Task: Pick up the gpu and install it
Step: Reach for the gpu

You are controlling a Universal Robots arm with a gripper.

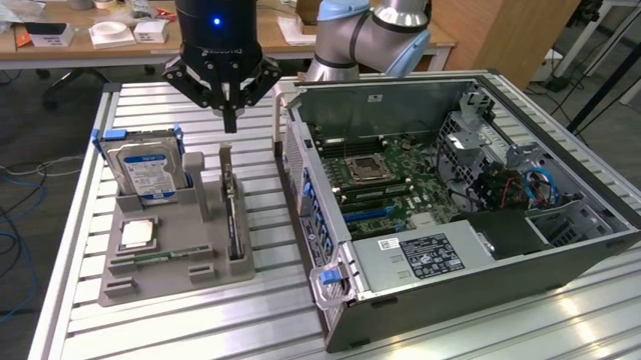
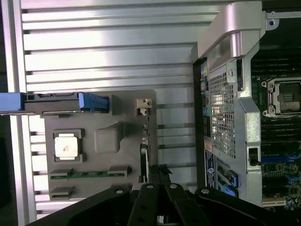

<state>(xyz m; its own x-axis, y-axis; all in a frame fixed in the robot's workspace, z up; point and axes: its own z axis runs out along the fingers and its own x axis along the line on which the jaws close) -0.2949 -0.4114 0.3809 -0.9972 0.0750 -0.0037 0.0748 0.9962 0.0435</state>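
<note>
Gripper (image 1: 230,124) hangs over the gray holder (image 1: 165,279) on the slatted table (image 1: 200,330), its fingers pressed together w/ nothing between them. We see the gpu (image 1: 233,217) standing on its edge in a slot of the holder, right under the fingertips but apart from them. Hard drive (image 1: 145,169) stands upright in the holder too, on the exterior view's left of the gpu. Open pc case (image 1: 501,281) is on the exterior view's right.

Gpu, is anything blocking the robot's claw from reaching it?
Nothing visible is in the way. The gripper hangs above the gpu, which stands on edge in the grey holder, with only air between them. The hard drive stands off to the exterior view's left.
</note>
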